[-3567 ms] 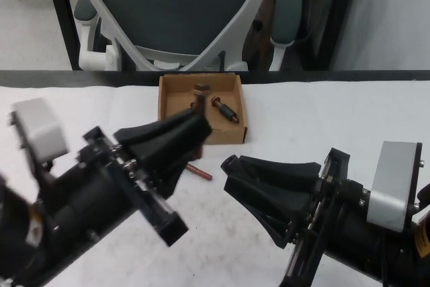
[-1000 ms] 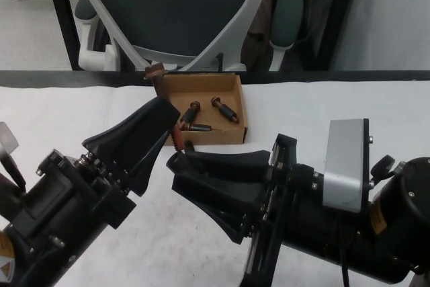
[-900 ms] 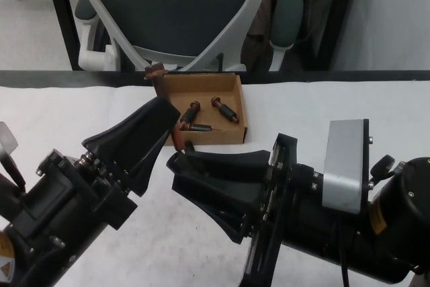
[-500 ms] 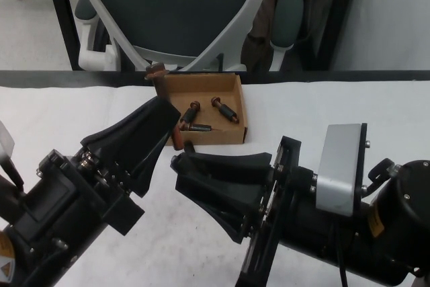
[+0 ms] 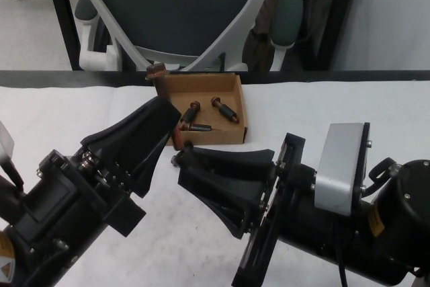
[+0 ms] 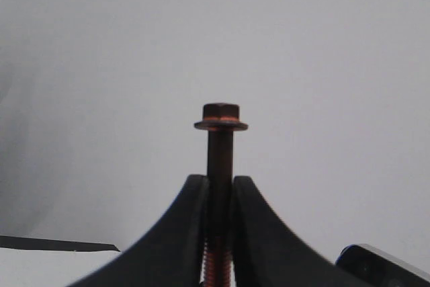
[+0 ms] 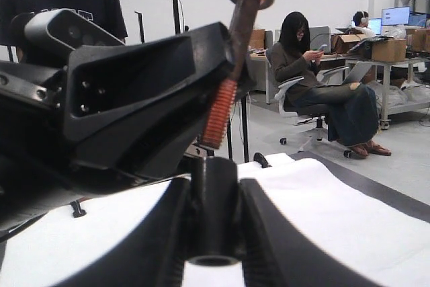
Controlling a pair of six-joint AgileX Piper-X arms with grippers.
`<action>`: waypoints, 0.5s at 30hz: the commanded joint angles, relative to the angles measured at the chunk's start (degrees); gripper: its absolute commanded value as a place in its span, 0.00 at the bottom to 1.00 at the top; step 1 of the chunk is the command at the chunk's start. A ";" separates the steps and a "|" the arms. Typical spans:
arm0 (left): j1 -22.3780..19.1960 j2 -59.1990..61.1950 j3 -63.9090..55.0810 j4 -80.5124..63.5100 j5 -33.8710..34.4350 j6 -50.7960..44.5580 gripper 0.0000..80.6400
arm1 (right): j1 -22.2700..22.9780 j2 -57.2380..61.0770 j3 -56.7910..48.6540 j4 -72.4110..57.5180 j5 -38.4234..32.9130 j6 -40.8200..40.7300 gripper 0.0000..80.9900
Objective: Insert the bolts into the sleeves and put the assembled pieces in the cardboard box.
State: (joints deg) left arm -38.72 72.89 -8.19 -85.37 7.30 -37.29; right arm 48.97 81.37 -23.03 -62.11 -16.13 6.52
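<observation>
Two grippers are counted, the left gripper point(image 6: 220, 183) and the right gripper point(image 7: 213, 183); one bolt point(image 6: 221, 140) is in the former; one sleeve point(image 7: 213, 223) is in the latter; one cardboard box point(image 5: 228, 138) stands on the table point(image 5: 349, 109); three assembled pieces point(image 5: 226, 109) seem to lie inside it; the small brown piece point(image 5: 156, 70) seen at its far corner is the held bolt's head.

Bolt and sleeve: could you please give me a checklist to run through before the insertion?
1. Grip on bolt by left gripper: ok.
2. Grip on sleeve by right gripper: ok.
3. Line of bolt with sleeve: not ok, it leans in the right wrist view.
4. Threaded tip inside the sleeve's mouth: not yet.
5. Bare floor left in cardboard box: ok.
</observation>
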 commanded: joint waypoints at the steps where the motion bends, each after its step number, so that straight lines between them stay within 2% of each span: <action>1: -0.22 -0.30 0.17 -1.03 0.09 0.23 0.01 | 0.02 0.00 -0.05 -0.74 0.80 -0.46 0.00; 15: -0.22 -0.30 0.17 -1.03 0.09 1.35 0.01 | 0.02 0.00 -0.05 -3.38 0.80 -0.92 0.00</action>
State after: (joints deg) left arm -38.72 72.89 -8.19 -85.37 7.30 -36.44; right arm 48.97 81.37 -23.03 -64.11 -15.60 6.08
